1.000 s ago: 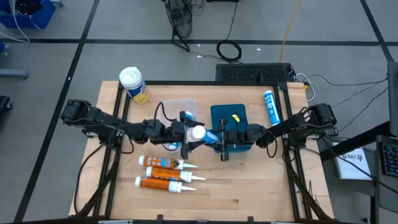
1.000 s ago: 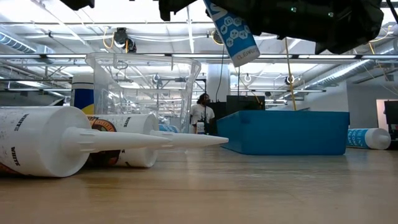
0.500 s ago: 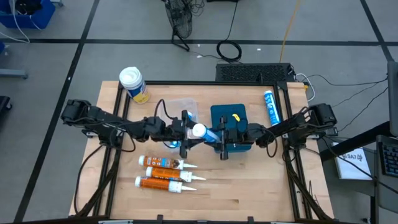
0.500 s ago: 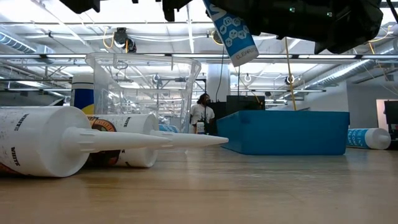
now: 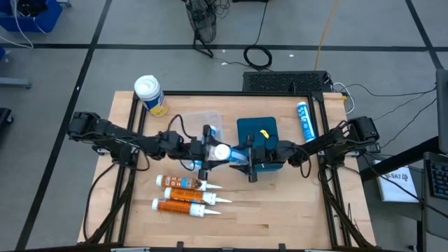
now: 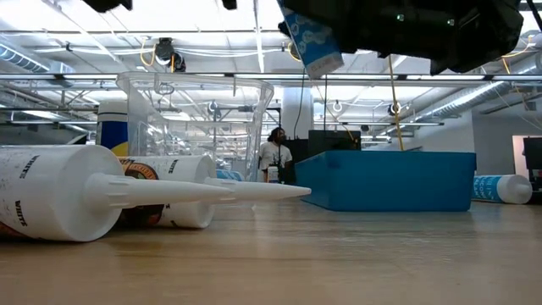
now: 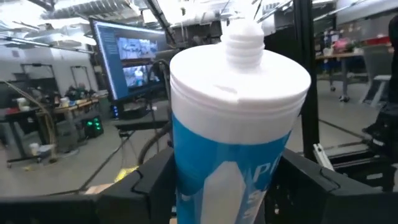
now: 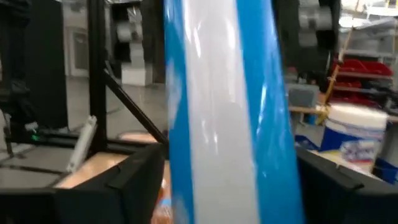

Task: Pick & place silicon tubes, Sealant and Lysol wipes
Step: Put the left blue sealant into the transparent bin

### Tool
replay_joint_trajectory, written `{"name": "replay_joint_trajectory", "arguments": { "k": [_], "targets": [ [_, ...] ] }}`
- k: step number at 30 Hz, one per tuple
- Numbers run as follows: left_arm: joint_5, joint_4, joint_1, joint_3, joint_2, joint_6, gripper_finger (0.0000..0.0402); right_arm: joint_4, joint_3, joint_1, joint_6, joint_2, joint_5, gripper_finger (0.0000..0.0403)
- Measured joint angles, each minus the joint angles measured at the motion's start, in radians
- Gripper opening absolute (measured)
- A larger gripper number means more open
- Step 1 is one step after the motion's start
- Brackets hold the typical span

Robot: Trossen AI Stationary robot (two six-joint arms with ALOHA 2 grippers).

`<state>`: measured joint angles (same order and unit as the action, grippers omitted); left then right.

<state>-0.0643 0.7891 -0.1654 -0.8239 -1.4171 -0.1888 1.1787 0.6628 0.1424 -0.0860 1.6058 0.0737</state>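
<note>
A slim blue silicone tube (image 5: 231,154) with a white cap end (image 7: 239,62) hangs above the table's middle, between my two grippers. My left gripper (image 5: 213,151) reaches in from the left and is shut on it. My right gripper (image 5: 246,159) faces it from the right, open, its fingers (image 8: 140,180) standing on either side of the tube's body (image 8: 227,112). The Lysol wipes canister (image 5: 149,94) stands upright on its base at the far left corner. Three orange sealant cartridges (image 5: 183,194) lie on their sides near the front left. Another blue tube (image 5: 304,120) lies at the far right. My left gripper pinches the tube's blue body just below its white shoulder (image 7: 186,168) between its two fingers. The fingers come in about level from the table's left and lie across the tube. The tube is lifted clear and tilted, cap end up and tail end (image 6: 309,38) hanging lower.
A blue bin (image 5: 257,133) stands under and behind my right gripper, and a clear plastic container (image 5: 204,120) sits just left of it. The cartridges' white nozzles (image 6: 203,191) point right across the near table. Bare wood lies at the front right.
My left gripper has shut on the tube's cap end and has risen slightly, rolling a little. The tube has turned with it, and in the low view its tail end has swung higher. My right arm has kept its place.
</note>
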Motion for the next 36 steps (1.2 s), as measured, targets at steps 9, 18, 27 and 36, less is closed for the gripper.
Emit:
{"name": "replay_joint_trajectory", "arguments": {
  "k": [9,18,27,36],
  "targets": [
    [-0.431,-0.35,-0.142,-0.001,0.23,0.015,0.0218,-0.058,0.0,0.007,-0.001,0.001,0.103,0.0288],
    [-0.98,-0.674,-0.249,-0.001,0.361,0.158,0.0218,-0.08,-0.003,0.016,0.036,0.002,0.057,0.0289],
    [-0.893,-1.023,-0.219,-0.002,0.391,0.611,0.0218,-0.081,-0.002,0.016,0.039,0.002,0.08,0.029],
    [-0.497,-1.091,-0.123,-0.001,0.3,0.771,0.0218,-0.085,-0.002,0.009,0.047,0.002,0.082,0.029]
  ]
}}
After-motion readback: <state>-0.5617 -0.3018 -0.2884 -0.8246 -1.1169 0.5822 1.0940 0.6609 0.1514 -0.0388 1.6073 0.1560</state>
